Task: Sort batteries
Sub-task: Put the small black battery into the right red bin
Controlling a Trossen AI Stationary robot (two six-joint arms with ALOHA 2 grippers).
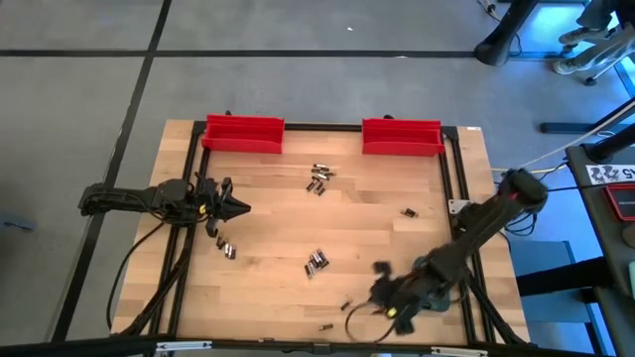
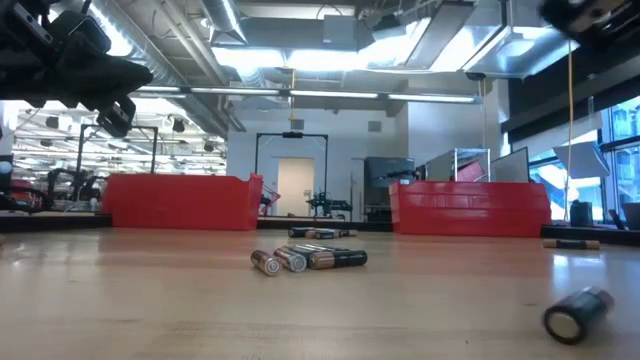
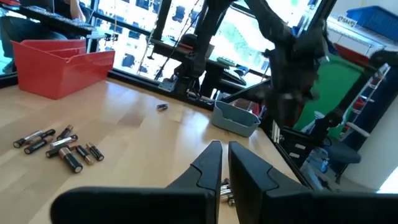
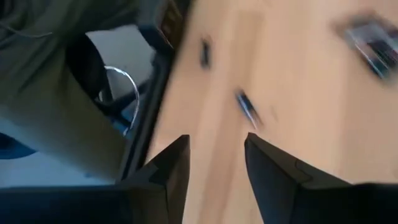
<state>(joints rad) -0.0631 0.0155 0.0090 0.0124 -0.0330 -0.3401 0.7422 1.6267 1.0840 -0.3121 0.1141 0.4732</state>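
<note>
Small dark batteries with silvery ends lie on their sides on the wooden table point(image 1: 278, 223). One cluster point(image 1: 318, 178) is near the far edge and another point(image 1: 317, 262) is at the middle. A small group and single cells point(image 1: 408, 211) point(image 1: 347, 304) point(image 1: 325, 325) lie apart. My left gripper point(image 1: 235, 208) hovers at the table's left, shut and empty, well above the table. My right gripper point(image 4: 214, 146) is open above the near right part of the table point(image 1: 379, 288), tilted down. A single cell point(image 4: 247, 109) lies just ahead of its fingers, untouched.
Two red bins point(image 1: 243, 133) point(image 1: 402, 136) stand at the far edge, left and right of centre. A grey-blue case point(image 3: 236, 118) sits by the table's right rim. A black frame point(image 1: 458, 174) runs along the table's edges. One battery point(image 2: 578, 312) lies close to the low camera.
</note>
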